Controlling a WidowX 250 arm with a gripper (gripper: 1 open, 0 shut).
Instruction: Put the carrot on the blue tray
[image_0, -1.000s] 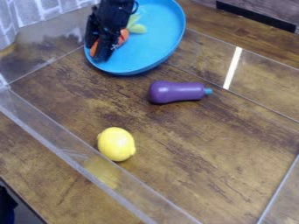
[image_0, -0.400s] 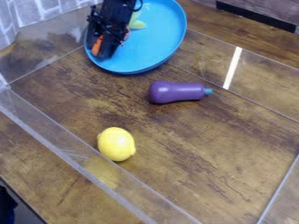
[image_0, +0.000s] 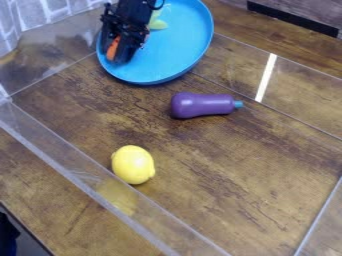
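Orange carrot (image_0: 130, 44), green-topped, sits on the blue oval tray (image_0: 181, 45).

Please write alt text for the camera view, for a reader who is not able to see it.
A black robot pincer is shut on a small orange carrot over the left part of a blue tray at the top of a wooden table. Nearer the viewer, a purple eggplant lies at the centre and a yellow lemon lies lower left.

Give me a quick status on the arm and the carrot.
Black gripper down over the light-blue oval plastic tray, jaws shut on the small orange toy carrot. Purple eggplant and yellow lemon well clear.
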